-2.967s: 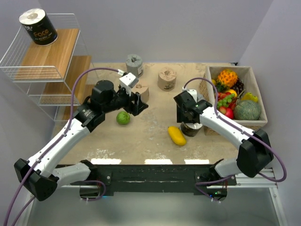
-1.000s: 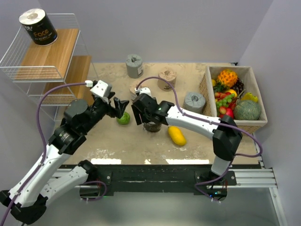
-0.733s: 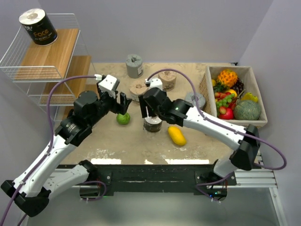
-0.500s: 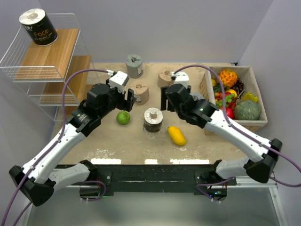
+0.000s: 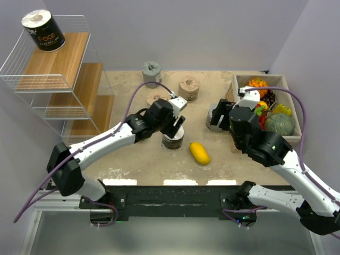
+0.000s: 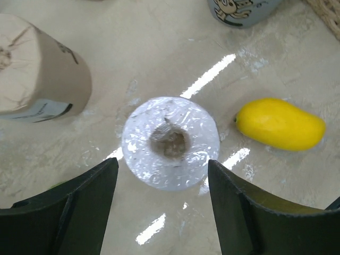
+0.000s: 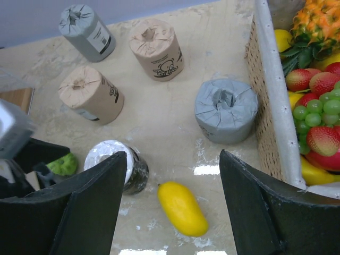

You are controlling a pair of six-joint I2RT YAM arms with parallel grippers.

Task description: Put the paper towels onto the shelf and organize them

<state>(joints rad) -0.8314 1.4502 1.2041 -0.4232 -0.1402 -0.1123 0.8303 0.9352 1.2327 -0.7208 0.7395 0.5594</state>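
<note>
A black-wrapped paper towel roll (image 5: 172, 139) stands upright mid-table, its white end up (image 6: 170, 142). My left gripper (image 5: 176, 126) hovers open above it, one finger on each side, not touching (image 6: 162, 212). My right gripper (image 5: 222, 118) is open and empty over a grey roll (image 7: 226, 110) beside the fruit box. Two tan rolls (image 7: 156, 49) (image 7: 90, 94) and another grey roll (image 5: 151, 73) stand further back. A second black roll (image 5: 43, 30) sits on top of the white wire shelf (image 5: 64, 74) at the far left.
A yellow mango (image 5: 200, 153) lies just right of the black roll. A green fruit (image 7: 64, 164) lies to its left. The tan box of fruit (image 5: 293, 139) fills the right side. The left arm hides part of one tan roll.
My right gripper carried the black roll to mid-table, let go and drew back to the right. My left gripper swung right and now hangs over that roll.
</note>
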